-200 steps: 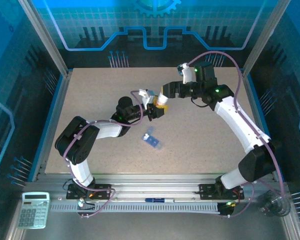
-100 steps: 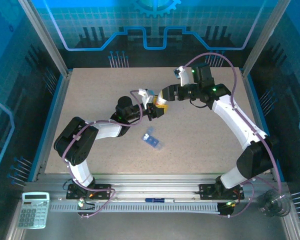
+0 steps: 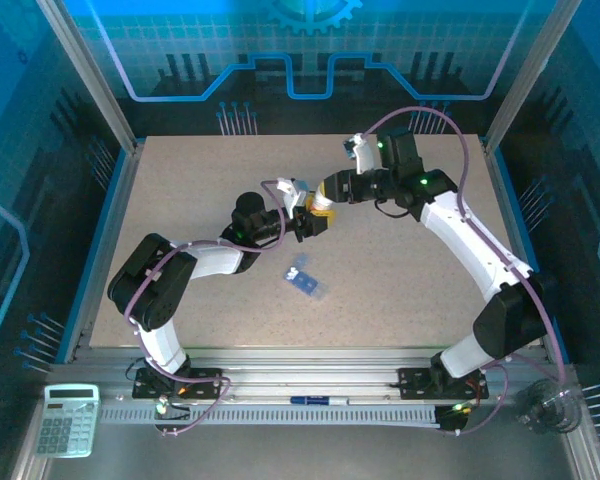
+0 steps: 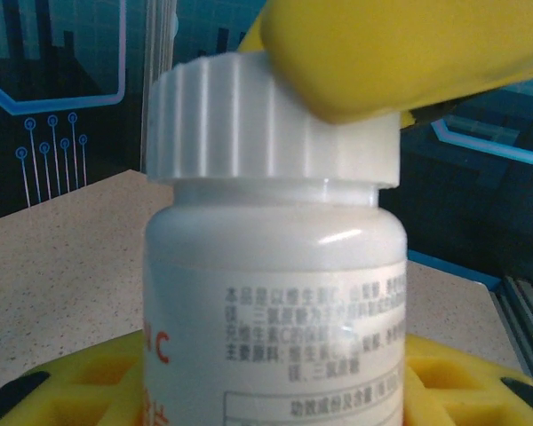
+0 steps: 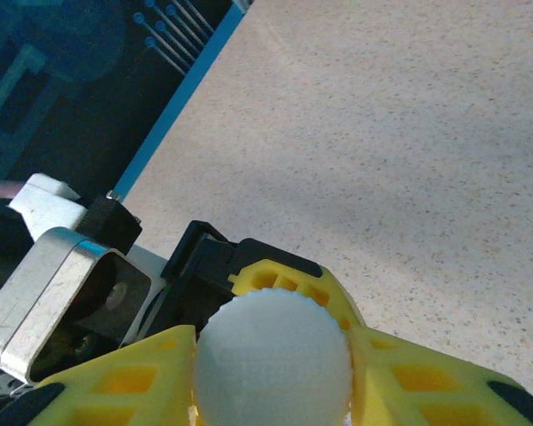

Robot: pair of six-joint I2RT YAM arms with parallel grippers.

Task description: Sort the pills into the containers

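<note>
A white pill bottle (image 4: pixel 275 302) with orange lettering stands between the yellow fingers of my left gripper (image 3: pixel 313 224), which is shut on its body above the table's middle. My right gripper (image 3: pixel 324 204) comes down from the right and is shut on the bottle's ribbed white cap (image 5: pixel 274 364). One of its yellow fingers (image 4: pixel 409 53) presses the cap (image 4: pixel 222 124) from above. The containers, a translucent blue pill box (image 3: pixel 305 279), lie flat on the table just in front of both grippers. The pills are hidden from view.
The speckled beige tabletop (image 3: pixel 200 180) is bordered by blue edges and metal posts. A calculator (image 3: pixel 67 420) and a pen (image 3: pixel 315 401) lie off the table at the near rail.
My right gripper's jaws have shut onto the bottle's cap, and its wrist has shifted a little to the left. The left arm holds the bottle in the same place.
</note>
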